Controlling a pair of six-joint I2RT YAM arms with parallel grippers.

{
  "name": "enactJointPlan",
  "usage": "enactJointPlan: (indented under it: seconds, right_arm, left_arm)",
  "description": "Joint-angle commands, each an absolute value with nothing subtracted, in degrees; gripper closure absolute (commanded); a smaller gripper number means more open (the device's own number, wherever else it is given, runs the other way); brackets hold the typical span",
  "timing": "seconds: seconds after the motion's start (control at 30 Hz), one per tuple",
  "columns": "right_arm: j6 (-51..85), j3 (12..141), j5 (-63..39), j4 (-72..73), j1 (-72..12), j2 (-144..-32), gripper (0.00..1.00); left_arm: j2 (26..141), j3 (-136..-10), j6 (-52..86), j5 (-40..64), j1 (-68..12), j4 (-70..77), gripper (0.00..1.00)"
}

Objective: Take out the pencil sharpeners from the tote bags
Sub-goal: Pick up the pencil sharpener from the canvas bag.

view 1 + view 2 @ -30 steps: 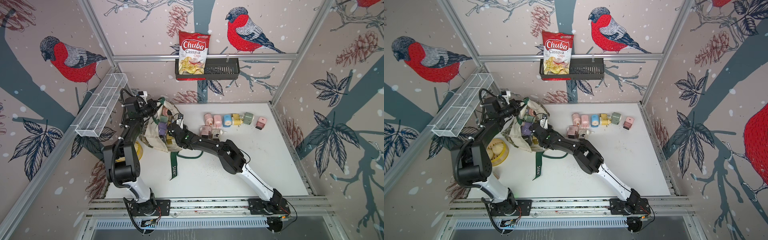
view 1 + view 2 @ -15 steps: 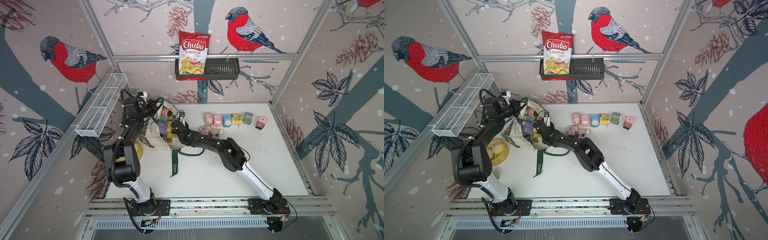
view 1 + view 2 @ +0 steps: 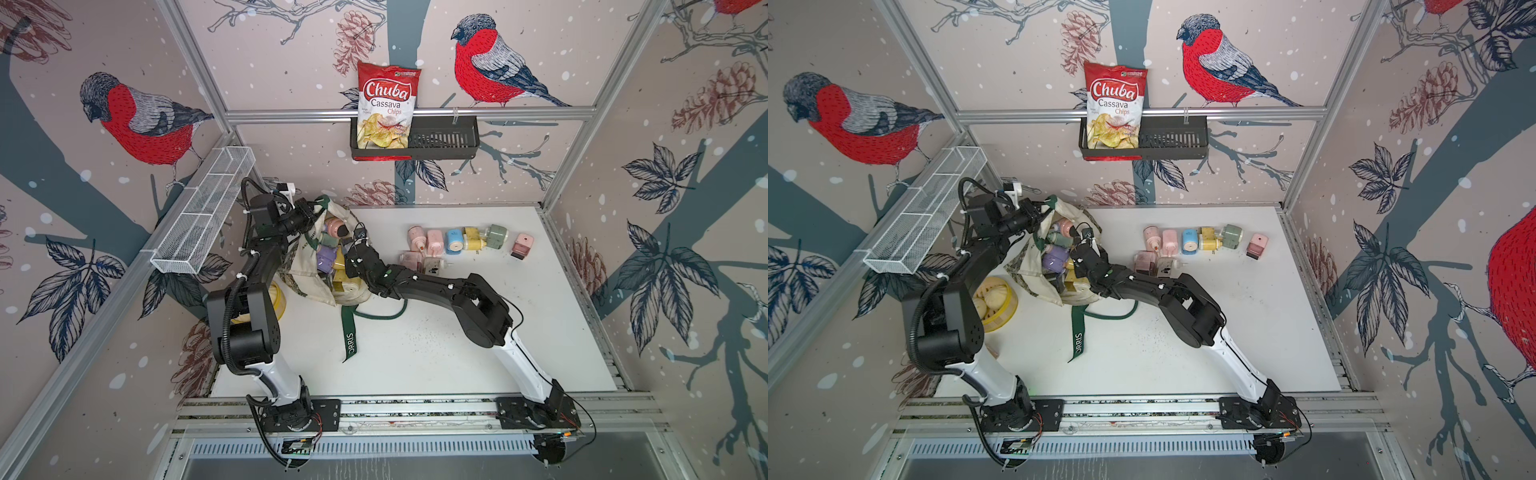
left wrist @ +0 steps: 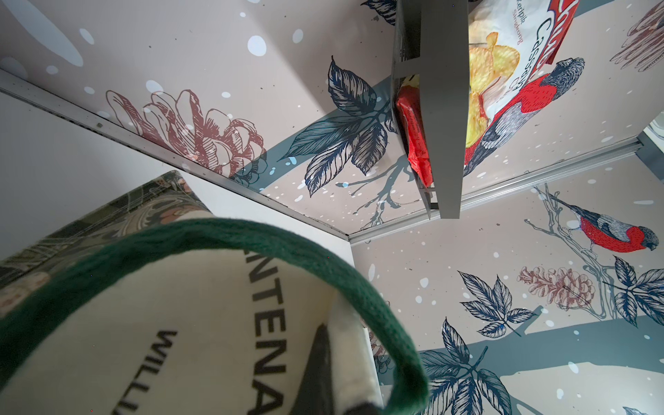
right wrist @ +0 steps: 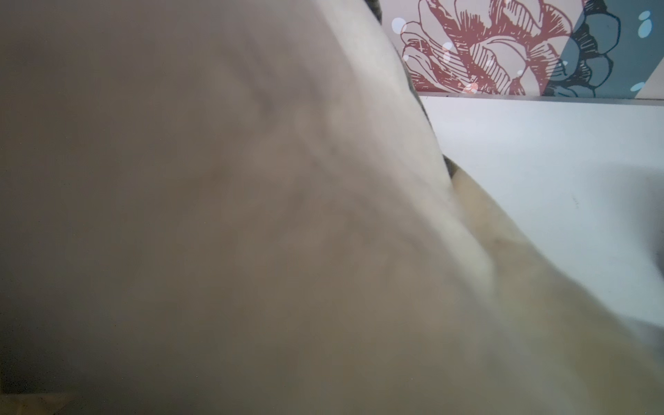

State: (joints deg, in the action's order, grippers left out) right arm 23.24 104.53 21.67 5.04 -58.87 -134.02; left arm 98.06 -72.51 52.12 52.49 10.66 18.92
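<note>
Table: right fingers still inside tote, gap hidden; left fingers still clamping tote.

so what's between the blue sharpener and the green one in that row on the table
a yellow sharpener, right between the blue sharpener and the green sharpener; both top views show it
</note>
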Motion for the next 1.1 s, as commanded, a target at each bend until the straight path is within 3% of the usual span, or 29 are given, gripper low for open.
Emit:
enactJointPlan:
  seconds: [0.0,0.63,1.07]
  right_arm:
    - [21.14,101.08,18.72,8.98,-58.88,-130.85,0.7]
    - [16.09,86.14,6.12,7.13,-60.28,-113.72,0.71]
    - [16.66,80.67,8.21,-15.97,-54.63,-95.78,0.7]
  left_arm:
    - [97.47,-72.9,52.65,55.14,10.66,27.22,1.0]
    - [97.34,-73.03,52.38,55.02,10.72,26.89,1.0]
    - [97.25,-73.03,52.38,55.11,10.72,26.81,1.0]
